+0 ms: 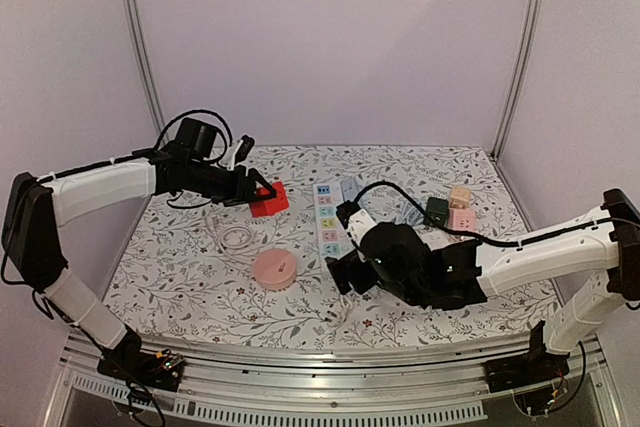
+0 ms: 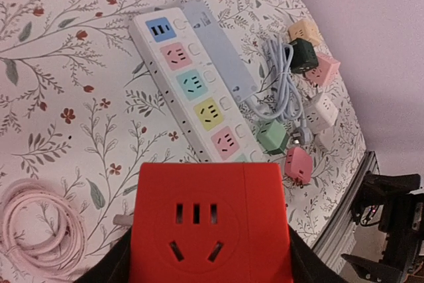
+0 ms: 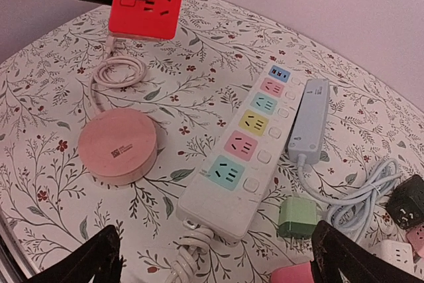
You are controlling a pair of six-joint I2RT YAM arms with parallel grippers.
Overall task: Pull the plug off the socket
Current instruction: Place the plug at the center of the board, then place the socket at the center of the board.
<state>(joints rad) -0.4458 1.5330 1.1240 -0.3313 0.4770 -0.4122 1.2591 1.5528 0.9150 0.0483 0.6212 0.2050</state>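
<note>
My left gripper [image 1: 258,190] is shut on a red cube socket [image 2: 211,223], holding it above the table's back left; black fingers [image 2: 109,266] flank its sides. The slots on its visible face are empty. A pale plug tip [image 2: 122,219] shows by the cube's lower left edge, beside the coiled pink cord [image 2: 36,230]. In the right wrist view the cord [image 3: 119,71] runs up under the red socket [image 3: 147,6]. My right gripper [image 3: 218,263] stands wide open with nothing in it, well above the near end of the white power strip [image 3: 245,144].
A pink round disc [image 3: 118,145] lies at the cord's other end. A light blue strip [image 3: 308,120] lies beside the white strip [image 1: 328,217]. A green adapter [image 3: 297,217] and several small cube adapters [image 1: 450,209] with a coiled cable [image 2: 285,84] sit to the right.
</note>
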